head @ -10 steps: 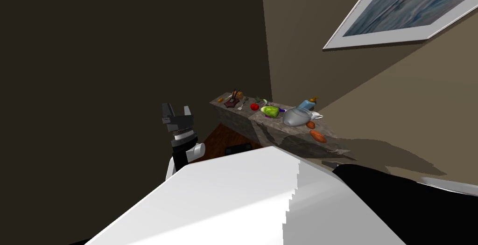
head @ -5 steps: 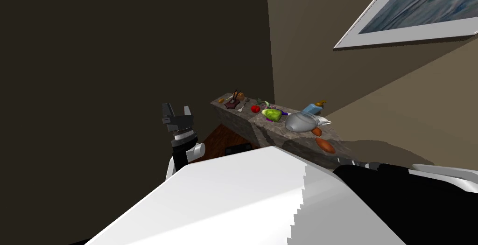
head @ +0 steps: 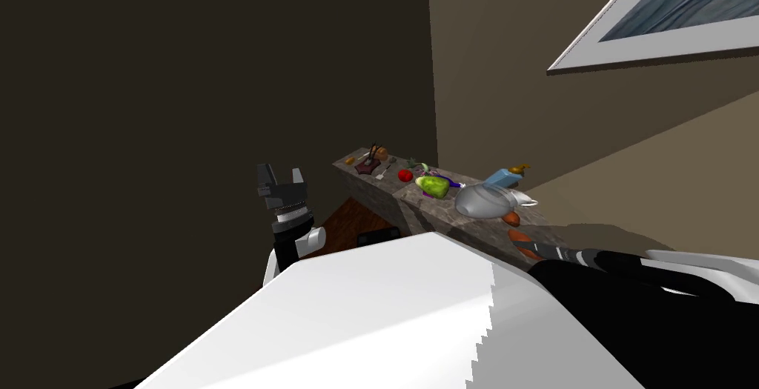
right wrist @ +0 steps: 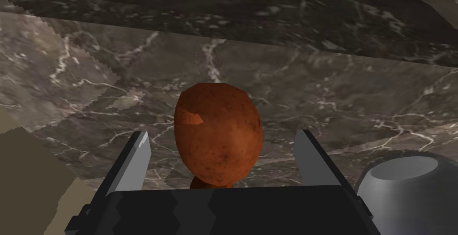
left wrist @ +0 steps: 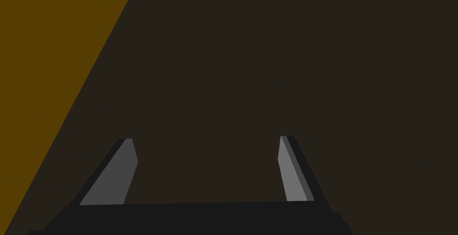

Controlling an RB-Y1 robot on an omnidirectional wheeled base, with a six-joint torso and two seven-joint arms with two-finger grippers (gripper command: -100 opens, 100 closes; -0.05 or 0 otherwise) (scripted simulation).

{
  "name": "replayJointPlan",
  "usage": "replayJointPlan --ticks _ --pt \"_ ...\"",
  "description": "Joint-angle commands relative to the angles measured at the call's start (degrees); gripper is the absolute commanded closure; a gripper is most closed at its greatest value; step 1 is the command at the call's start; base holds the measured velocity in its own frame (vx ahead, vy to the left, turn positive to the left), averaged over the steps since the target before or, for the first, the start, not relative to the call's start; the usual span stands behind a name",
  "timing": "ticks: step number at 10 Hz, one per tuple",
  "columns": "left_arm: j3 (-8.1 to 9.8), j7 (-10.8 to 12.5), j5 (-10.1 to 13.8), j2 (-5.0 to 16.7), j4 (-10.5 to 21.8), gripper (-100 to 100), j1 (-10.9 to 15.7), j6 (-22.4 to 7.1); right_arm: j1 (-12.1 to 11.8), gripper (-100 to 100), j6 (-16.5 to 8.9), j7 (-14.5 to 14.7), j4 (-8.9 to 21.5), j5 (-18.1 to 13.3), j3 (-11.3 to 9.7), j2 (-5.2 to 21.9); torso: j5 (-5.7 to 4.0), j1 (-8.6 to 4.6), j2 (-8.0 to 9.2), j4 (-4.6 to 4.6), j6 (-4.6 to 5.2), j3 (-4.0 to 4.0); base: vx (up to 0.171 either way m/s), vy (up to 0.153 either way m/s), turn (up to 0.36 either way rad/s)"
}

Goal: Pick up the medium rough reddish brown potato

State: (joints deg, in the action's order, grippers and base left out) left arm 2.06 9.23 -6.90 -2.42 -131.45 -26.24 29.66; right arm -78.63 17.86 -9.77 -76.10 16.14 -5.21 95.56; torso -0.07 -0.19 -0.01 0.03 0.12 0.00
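Note:
The reddish brown potato [right wrist: 219, 151] lies on the marble counter [right wrist: 89, 89], between the fingers of my right gripper [right wrist: 222, 133]. That gripper is open, with a gap between each blade and the potato's sides. In the head view the potato [head: 518, 235] sits at the counter's near right end, partly covered by my dark right forearm [head: 585, 258] reaching in from the right. My left gripper [head: 280, 175] is held up to the left of the counter, open and empty [left wrist: 206, 138], facing a dark wall.
A grey rounded pot [head: 482, 201] stands just beyond the potato and close beside my right gripper [right wrist: 402, 187]. A smaller orange thing [head: 511, 218], a blue bottle [head: 504, 178], a green vegetable [head: 433, 184] and a red tomato [head: 405, 175] lie further along the counter [head: 437, 218].
My right forearm has come in from the lower right and now reaches the potato. The head camera has shifted a little. The left arm has not moved.

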Motion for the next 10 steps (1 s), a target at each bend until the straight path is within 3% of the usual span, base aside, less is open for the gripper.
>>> replayJointPlan --ticks 1,4,5,6,10 --pt "0.00 0.0 0.0 0.0 0.0 0 0.0 0.0 1.1 -100 -0.8 0.6 -0.1 -0.8 -0.8 -1.7 0.00 0.00 0.00 0.00 0.00 0.00 0.022 -0.016 0.051" --pt "0.00 0.0 0.0 0.0 0.0 0 0.0 0.0 3.4 -100 -2.4 1.8 -0.4 -2.3 -2.4 -5.1 -0.02 -0.04 0.01 0.00 0.00 0.00 0.017 -0.026 0.043" --pt "0.00 0.0 0.0 0.0 0.0 0 0.0 0.0 2.5 -100 -1.5 1.5 0.0 -1.8 -1.8 -4.2 0.00 0.03 0.11 0.03 0.01 0.06 0.000 0.000 0.000" --pt "0.00 0.0 0.0 0.0 0.0 0 0.0 0.0 2.5 100 -1.6 1.6 0.0 -1.9 -1.8 -4.3 0.02 0.07 0.11 0.03 0.00 0.07 0.000 0.000 0.000" --pt "0.00 0.0 0.0 0.0 0.0 0 0.0 0.0 2.5 100 -1.6 1.6 0.0 -1.9 -1.8 -4.3 0.00 0.05 0.08 0.03 0.00 0.05 0.000 0.000 0.000"
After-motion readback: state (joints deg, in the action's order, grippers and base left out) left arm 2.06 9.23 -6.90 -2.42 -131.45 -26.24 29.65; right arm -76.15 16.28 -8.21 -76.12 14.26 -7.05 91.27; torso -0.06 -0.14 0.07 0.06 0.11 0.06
